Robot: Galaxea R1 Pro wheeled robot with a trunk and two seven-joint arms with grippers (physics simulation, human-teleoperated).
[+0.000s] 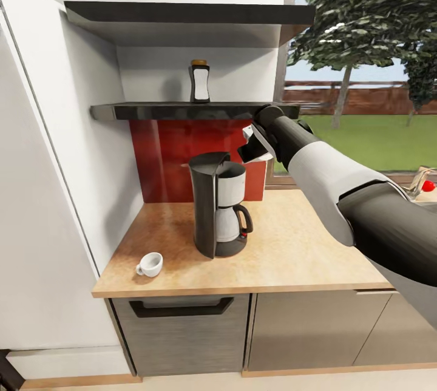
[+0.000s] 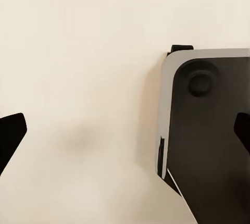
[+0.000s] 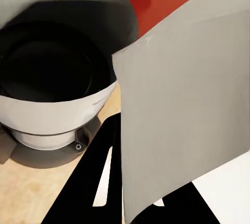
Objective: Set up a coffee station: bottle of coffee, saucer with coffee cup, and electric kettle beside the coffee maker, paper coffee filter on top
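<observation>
With the paper coffee filter (image 3: pixel 182 104) pinched in the right gripper (image 1: pixel 254 149) at frame centre, just above and right of the coffee maker (image 1: pixel 218 204), the operator should centre it over the open top before releasing; the left gripper is open and empty.

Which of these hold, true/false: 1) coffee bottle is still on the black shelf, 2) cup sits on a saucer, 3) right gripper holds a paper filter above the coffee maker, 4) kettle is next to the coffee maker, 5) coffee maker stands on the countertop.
1) True. The bottle of coffee stands upright on the kitchen shelf.
2) False. The coffee cup rests directly on the countertop, near its front left corner.
3) True. The right gripper is shut on the paper coffee filter, just above the coffee maker.
4) False. Nothing stands beside the coffee maker except the cup, well apart from it.
5) True. It stands upright near the middle of the countertop.
</observation>
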